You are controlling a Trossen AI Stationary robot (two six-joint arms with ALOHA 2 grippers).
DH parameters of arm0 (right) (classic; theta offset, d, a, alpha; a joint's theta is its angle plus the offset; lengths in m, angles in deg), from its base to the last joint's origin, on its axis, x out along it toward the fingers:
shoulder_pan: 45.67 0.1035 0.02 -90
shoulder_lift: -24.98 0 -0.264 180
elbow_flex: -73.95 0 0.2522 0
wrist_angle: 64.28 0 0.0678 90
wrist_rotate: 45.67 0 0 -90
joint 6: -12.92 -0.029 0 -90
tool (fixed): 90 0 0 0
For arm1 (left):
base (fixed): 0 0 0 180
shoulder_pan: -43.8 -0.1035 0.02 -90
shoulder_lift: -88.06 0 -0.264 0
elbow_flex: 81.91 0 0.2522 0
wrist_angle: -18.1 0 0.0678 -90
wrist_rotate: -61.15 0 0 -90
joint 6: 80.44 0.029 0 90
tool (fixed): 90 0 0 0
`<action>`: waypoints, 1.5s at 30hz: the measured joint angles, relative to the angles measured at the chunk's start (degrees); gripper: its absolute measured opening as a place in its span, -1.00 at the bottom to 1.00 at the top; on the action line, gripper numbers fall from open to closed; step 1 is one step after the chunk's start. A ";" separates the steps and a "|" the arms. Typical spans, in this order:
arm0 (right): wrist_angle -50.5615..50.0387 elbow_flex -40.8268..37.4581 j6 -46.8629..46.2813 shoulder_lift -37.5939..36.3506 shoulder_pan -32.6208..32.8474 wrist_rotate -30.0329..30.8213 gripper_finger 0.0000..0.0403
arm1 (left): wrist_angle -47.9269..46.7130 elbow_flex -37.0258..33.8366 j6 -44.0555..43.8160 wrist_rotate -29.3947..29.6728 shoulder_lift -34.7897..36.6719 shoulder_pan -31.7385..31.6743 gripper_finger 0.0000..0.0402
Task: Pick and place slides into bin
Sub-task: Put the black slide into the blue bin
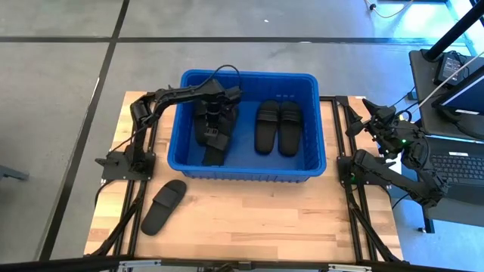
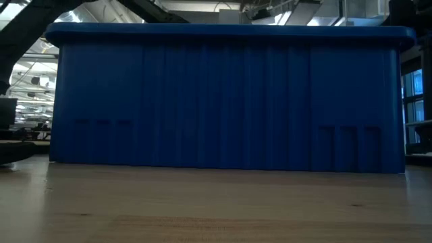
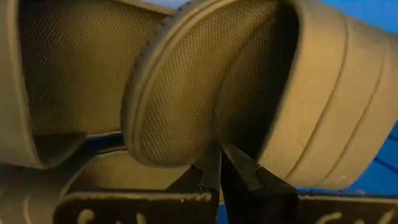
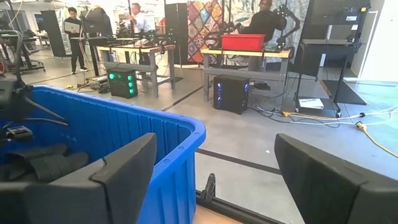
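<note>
The blue bin (image 1: 246, 168) stands mid-table; its near wall fills the low view (image 2: 229, 101). Two black slides (image 1: 277, 127) lie side by side on the bin floor at its right. Several more slides (image 1: 212, 136) lie piled at its left. My left gripper (image 1: 217, 106) reaches down into that pile, and its fingers (image 3: 219, 155) are closed together on the top slide (image 3: 186, 87). One slide (image 1: 164, 205) lies flat on the table in front of the bin's left corner. My right gripper (image 4: 214, 180) is open and empty beyond the bin's right end (image 1: 376, 113). My left gripper comes from above, pointing down into the bin. Its fingertips meet where the wide strap's edge joins the footbed's rim (image 3: 217, 140) at one side of the slide. The spot is dark, so the kind of hold does not show. The slide lies on the other slides, footbed up.
The bin's walls and rolled rim (image 4: 186, 130) stand between the arms. Bare wooden table (image 1: 265, 219) lies in front of the bin. A laptop and desk (image 1: 454, 151) stand off the table's right. People and benches show in the room behind.
</note>
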 joint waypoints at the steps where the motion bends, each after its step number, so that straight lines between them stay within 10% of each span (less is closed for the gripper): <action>1: 0.00 0.00 0.00 0.00 0.00 0.00 0.62 | -0.21 0.00 -0.10 0.02 0.00 0.08 -1.00; 28: 0.00 0.00 0.07 0.00 0.00 0.02 0.62 | -0.79 0.46 -0.66 3.15 0.00 0.67 -0.98; 45: 0.00 0.00 0.07 0.00 0.00 0.02 0.62 | -2.37 2.25 -3.23 5.74 0.59 0.66 -0.24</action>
